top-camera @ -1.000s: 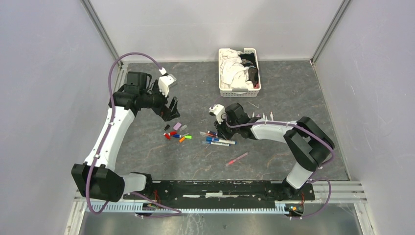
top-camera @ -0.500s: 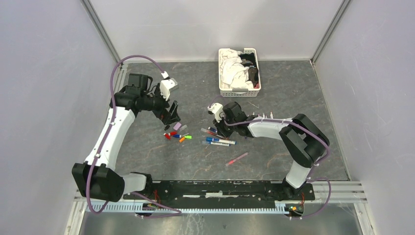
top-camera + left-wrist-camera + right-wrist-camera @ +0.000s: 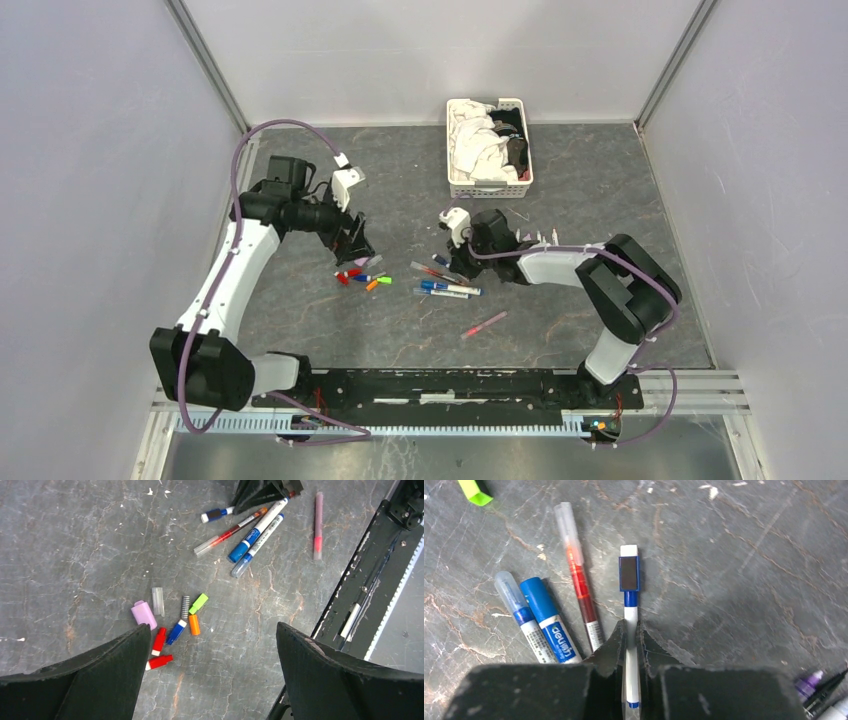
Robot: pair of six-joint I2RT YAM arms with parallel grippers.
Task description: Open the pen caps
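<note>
Your left fingers (image 3: 90,680) stand wide apart, left of the basket (image 3: 488,187). Your right fingers (image 3: 611,645), just in front of it, pinch a thin pen (image 3: 630,615).

Loose coloured pen caps (image 3: 144,614) lie clustered left; pens (image 3: 255,532) lie flat right, one blue-capped pen (image 3: 629,575) pinched by the right gripper (image 3: 630,630).

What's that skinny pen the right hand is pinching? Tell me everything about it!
The skinny pen has a thin white plastic-looking barrel with blue bands. Its blue cap is still on, with a dark rectangular patch and a white end. It points straight away from the right hand, whose two black fingers pinch the barrel from both sides. A red pen lies beside it, not touching.
</note>
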